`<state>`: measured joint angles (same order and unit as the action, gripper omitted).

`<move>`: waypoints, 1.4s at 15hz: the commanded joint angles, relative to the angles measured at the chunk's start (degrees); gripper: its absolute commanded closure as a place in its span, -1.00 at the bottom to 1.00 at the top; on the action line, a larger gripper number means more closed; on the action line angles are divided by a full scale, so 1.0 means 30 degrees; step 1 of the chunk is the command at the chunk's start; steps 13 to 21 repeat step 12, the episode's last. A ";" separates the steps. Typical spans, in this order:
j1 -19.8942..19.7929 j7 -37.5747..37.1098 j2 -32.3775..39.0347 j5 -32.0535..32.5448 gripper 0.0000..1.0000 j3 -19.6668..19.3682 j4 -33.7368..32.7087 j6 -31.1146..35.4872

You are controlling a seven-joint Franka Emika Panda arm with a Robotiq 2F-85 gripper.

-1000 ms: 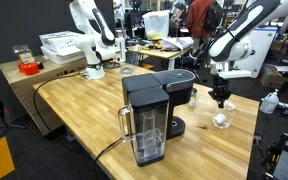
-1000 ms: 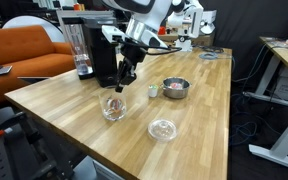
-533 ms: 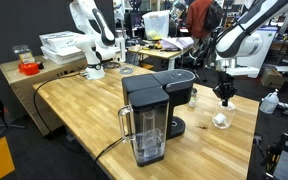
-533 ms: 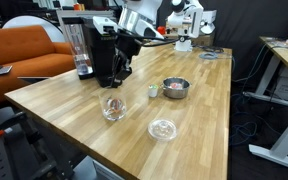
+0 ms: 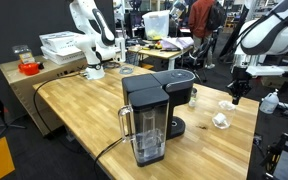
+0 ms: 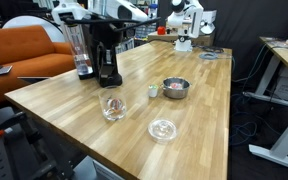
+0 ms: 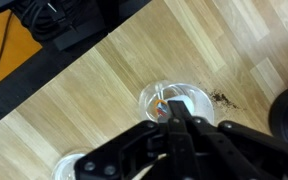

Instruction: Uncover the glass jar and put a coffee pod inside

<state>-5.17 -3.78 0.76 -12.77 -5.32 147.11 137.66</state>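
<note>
The wooden table (image 5: 74,110) fills both exterior views. The arm (image 5: 269,35) reaches in high at the far right, well above the tabletop. The black coffee machine (image 5: 154,108) stands mid-table, its clear tank toward the near side; in an exterior view it sits at the far left (image 6: 106,55).

A metal bowl (image 6: 175,88) rests right of the machine, with a small pod (image 6: 153,91) just beside its left rim.

The jar (image 5: 221,120) stands uncovered on the table, right of the machine and below the gripper (image 5: 235,97), which hangs clear of it in the air. In an exterior view the jar (image 6: 113,106) is nearer than the bowl and to its left, apart from it. Its clear lid (image 6: 162,128) lies flat on the wood to the right of the jar, not touching.

In the wrist view the gripper (image 7: 174,125) looks straight down on the jar (image 7: 174,100), and something orange and white lies inside (too blurred to name). The fingers are drawn narrow, almost meeting, with nothing seen between them.
</note>
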 commanded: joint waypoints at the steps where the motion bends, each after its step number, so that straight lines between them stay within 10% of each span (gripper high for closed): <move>1: -0.0176 0.0567 -0.3048 0.0126 1.00 -0.0219 0.2850 0.1222; 5: -0.0021 0.0187 -0.3729 -0.0001 0.23 -0.0305 0.3510 0.0556; 6: -0.0013 0.0175 -0.4127 0.0009 0.59 -0.0306 0.3868 0.0550; 9: -0.0005 0.0165 -0.4020 0.0009 0.22 -0.0302 0.3743 0.0547; 21: -0.0005 0.0165 -0.3991 0.0009 0.22 -0.0301 0.3733 0.0547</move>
